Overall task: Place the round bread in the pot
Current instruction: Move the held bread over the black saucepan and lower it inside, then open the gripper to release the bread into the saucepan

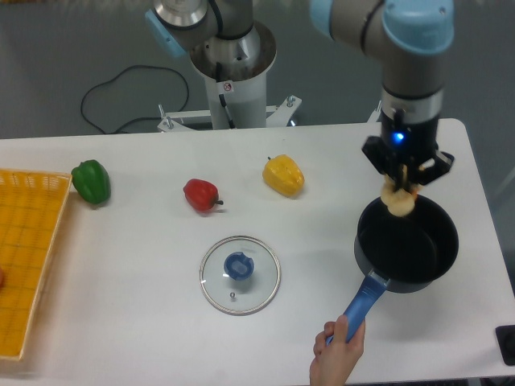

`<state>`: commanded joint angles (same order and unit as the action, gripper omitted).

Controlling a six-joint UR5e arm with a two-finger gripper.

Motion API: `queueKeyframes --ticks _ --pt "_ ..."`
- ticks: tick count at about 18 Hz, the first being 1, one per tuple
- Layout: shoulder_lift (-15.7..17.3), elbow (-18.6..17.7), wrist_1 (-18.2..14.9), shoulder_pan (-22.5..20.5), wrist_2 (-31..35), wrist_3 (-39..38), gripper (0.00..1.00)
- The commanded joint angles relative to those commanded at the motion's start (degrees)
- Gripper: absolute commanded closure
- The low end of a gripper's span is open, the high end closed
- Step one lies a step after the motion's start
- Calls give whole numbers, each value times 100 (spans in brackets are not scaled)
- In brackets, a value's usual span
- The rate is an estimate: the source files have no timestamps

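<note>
The surface (145, 322) is plain white. The pot (407, 245) is black inside and out, with a bright blue handle. Just above its far rim, the round bread (398, 201) is pale tan-yellow, held by a black tool (402, 183) with a small blue light glowing on the body above it. The arm is grey metal with light blue joint caps. Left of the pot lies a clear glass lid (240, 274) with a silvery rim and a blue knob. Beyond the lid sit a bright yellow pepper (283, 175), a red pepper (200, 194) and a green pepper (91, 181). Farthest left of the pot is a yellow-orange woven tray (28, 257). A bare, light-skinned hand (338, 362) grips the blue handle.
</note>
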<state>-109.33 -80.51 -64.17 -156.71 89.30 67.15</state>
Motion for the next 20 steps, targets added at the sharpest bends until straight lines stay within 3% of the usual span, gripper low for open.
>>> queueKeyframes --ticks 10,12,14,16,18,20 --pt "-378 -52 510 26 9 -53 98" --pt "-396 -123 642 44 9 -53 61" --pt "-388 -167 660 44 44 -9 34" --pt "-379 -228 712 61 158 9 15" --pt "-370 -281 757 70 193 44 1" --pt "-352 -290 766 70 193 44 0"
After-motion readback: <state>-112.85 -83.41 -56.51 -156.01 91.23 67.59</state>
